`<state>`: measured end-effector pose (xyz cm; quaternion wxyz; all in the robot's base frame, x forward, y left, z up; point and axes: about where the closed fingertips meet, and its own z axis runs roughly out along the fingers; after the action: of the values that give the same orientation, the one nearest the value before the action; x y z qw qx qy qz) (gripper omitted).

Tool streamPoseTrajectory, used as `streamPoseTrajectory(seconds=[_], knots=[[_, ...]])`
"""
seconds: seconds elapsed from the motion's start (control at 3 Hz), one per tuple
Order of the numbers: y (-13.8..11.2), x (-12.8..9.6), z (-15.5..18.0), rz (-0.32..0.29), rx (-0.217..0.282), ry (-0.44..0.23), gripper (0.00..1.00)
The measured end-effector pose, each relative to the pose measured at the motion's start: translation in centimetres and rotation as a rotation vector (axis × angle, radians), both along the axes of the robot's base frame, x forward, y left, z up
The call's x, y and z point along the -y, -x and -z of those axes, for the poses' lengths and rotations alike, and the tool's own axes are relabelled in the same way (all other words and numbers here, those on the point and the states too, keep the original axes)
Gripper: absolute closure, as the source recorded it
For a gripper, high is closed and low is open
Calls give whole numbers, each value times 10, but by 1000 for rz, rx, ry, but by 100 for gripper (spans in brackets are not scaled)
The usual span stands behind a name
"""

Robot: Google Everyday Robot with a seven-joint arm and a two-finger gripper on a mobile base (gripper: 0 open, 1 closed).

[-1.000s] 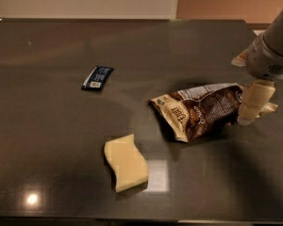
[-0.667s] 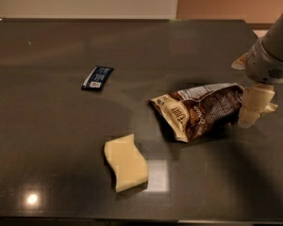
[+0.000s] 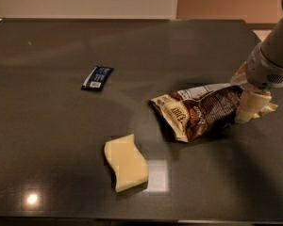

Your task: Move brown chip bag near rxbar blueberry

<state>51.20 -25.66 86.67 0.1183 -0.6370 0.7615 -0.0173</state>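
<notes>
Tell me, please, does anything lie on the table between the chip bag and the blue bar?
Nothing visible does: the stretch of table from the bag to the bar is bare. The sponge lies nearer the camera, off that line. The gripper is at the bag's right end.

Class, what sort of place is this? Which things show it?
Probably a kitchen or break-room counter: a dark glossy tabletop holds a chip bag, a snack bar and a sponge. The gripper is at the bag's right end.
</notes>
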Motion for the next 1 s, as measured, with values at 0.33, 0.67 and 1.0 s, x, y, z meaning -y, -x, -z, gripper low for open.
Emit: streamPoseTrajectory(seconds=[0.33,0.67,1.0], knots=[[0,2,1,-4,-1,9,53],[-6,-2,-6,-20,5,10,75],[-14,-12,-19,-33,6,-2,98]])
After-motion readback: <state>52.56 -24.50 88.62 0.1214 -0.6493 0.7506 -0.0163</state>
